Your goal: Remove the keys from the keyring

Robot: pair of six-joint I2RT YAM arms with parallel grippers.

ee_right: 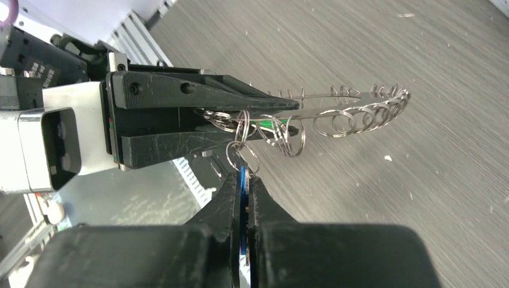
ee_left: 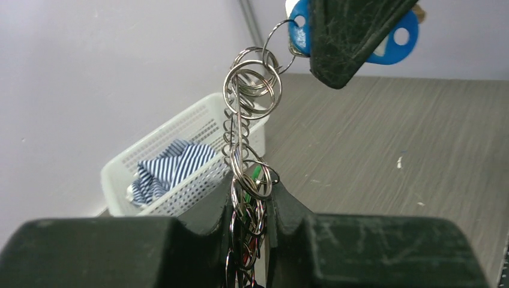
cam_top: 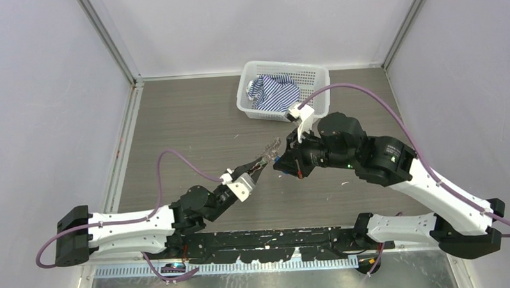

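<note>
The left fingers [ee_left: 372, 252] are closed on the keyring [ee_left: 239, 141] and hold it in the air above the worktop [cam_top: 194, 120]. The hoop stands edge-on to the left wrist camera, and its row of small rings fans away from the grip. Pinching the hoop at one end looks meant to anchor it, so the other arm has something fixed to pull against.

The right fingers [ee_right: 180, 258] are closed flat on the plastic head of the blue key [ee_left: 393, 45]. The key hangs from a small split ring [ee_left: 277, 37] that joins a cluster of rings on the hoop. Gripping the head rather than the blade leaves the split ring free and out in the open. That suits working the key off, though it is not off yet.

A speck of green and some dark bits show between the left fingers. Whether the red and black keys are among them cannot be told.

The white plastic basket [cam_top: 285, 65] sits at the far side of the worktop, well apart from both arms. It holds a crumpled blue-and-white striped cloth [cam_top: 273, 92] and plays no visible part in the key work. No key or ring can be seen in it.
</note>
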